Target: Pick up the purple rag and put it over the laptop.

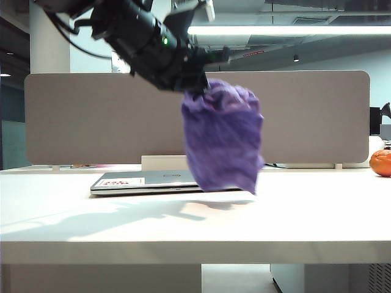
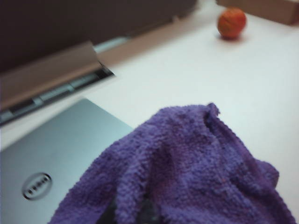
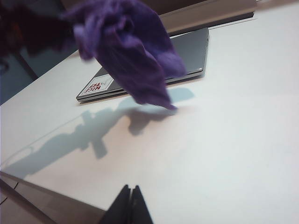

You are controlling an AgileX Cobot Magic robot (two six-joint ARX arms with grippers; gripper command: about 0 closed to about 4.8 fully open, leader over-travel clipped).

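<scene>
**A:** ok so where's the purple rag [image 1: 223, 137] at right now?

**B:** up in the air. It hangs bunched from the left gripper [image 1: 197, 87], top corner pinched in the jaws, the rest drooping down in front of the right half of the laptop [image 1: 137, 181] in the exterior view. Its bottom edge sits right about at the laptop's level there. The right wrist view shows the rag [image 3: 128, 49] clear of the counter [image 3: 224, 140], with its shadow below it.

**A:** and the laptop?

**B:** closed, lying flat on the white counter [image 1: 195, 220], white and red sticker [image 1: 122, 181] at the near left corner of the lid. In the left wrist view you see the grey lid [image 2: 60, 154] with a round logo [image 2: 36, 185], and the rag [image 2: 187, 168] fills the foreground next to it.

**A:** jaws on the left, can you actually see them?

**B:** mostly buried in the cloth, but they're pressed together on the rag, it's dangling from them.

**A:** right gripper?

**B:** the right gripper [image 3: 131, 205] is low and well back from the laptop, jaws pressed together, holding nothing.

**A:** anything else around?

**B:** an orange fruit [image 1: 381, 163] at the far right of the counter, well apart from the laptop, and a grey divider panel [image 1: 91, 122] behind everything.
</scene>
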